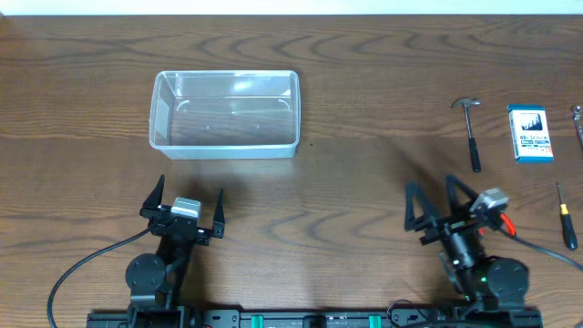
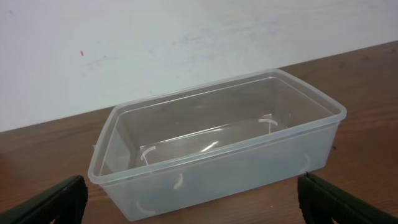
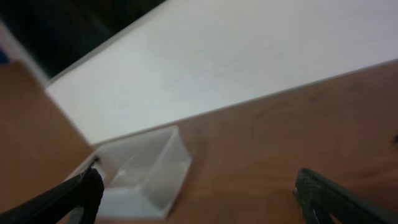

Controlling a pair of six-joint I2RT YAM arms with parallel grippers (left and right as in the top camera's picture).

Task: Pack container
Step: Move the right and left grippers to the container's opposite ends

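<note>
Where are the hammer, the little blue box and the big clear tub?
hammer (image 1: 473, 137): overhead view, middle of its handle.
blue-and-white box (image 1: 530, 133): overhead view, centre of its top face.
container (image 1: 223, 146): overhead view, its near wall.

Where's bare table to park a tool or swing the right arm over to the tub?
Widest free patch: the table between the container and the hammer, ahead of the right gripper. Also bare: the strip between the container and the left gripper. Crowded at far right, where hammer, blue-and-white box and screwdriver lie close together.
</note>
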